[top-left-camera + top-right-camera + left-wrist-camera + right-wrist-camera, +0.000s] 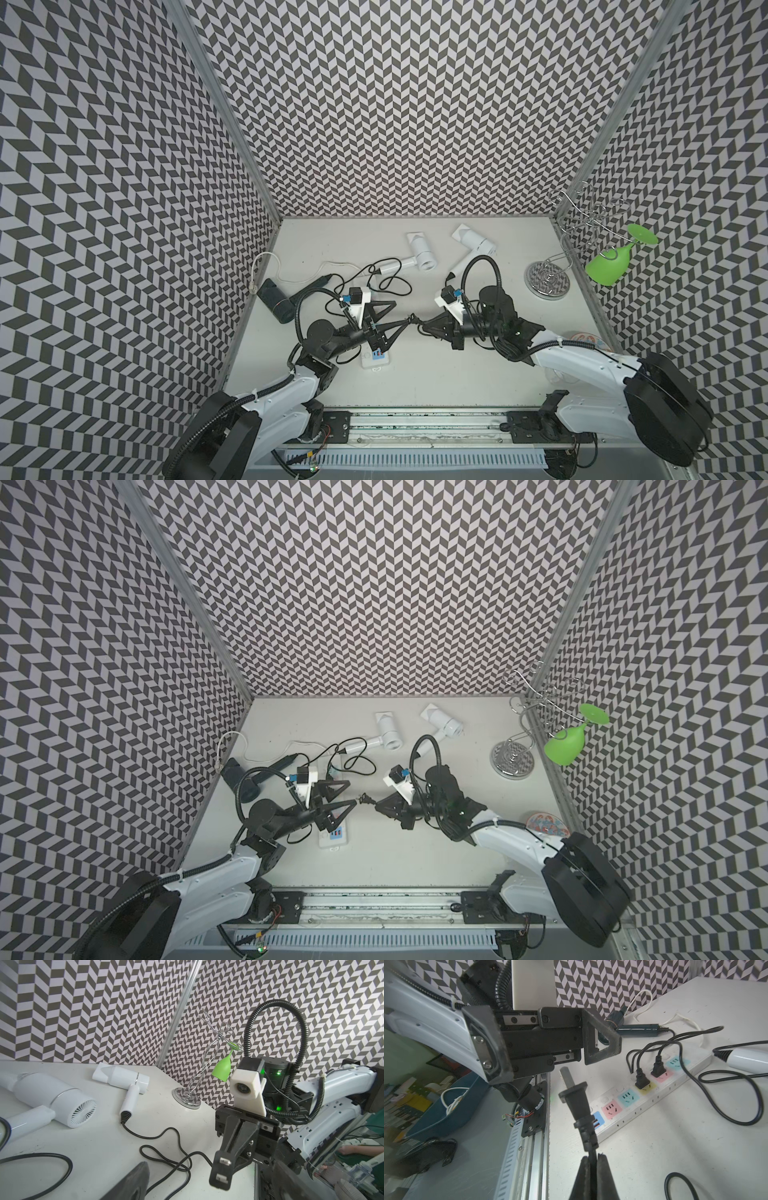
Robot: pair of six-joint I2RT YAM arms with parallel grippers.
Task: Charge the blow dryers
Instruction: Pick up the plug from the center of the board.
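Long white plastic power strip flat beneath left pincer; pastel square sockets, two black plugs seated, markings too blurred to read. White blow dryer and second white blow dryer flat beyond both pincers, nozzles toward back wall. Dark blow dryer outboard of left pincer. Black plug raised, long axis pincer to pincer, flat metal prongs toward left pincer; fingers there spread wide, gripping nothing. Right pincer clamped on cord behind ribbed collar.

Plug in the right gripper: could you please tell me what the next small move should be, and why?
Probably close the left gripper on the plug: the right gripper pinches only the cord behind it, the open left gripper sits right at the plug, and the power strip with free sockets lies under the left arm.
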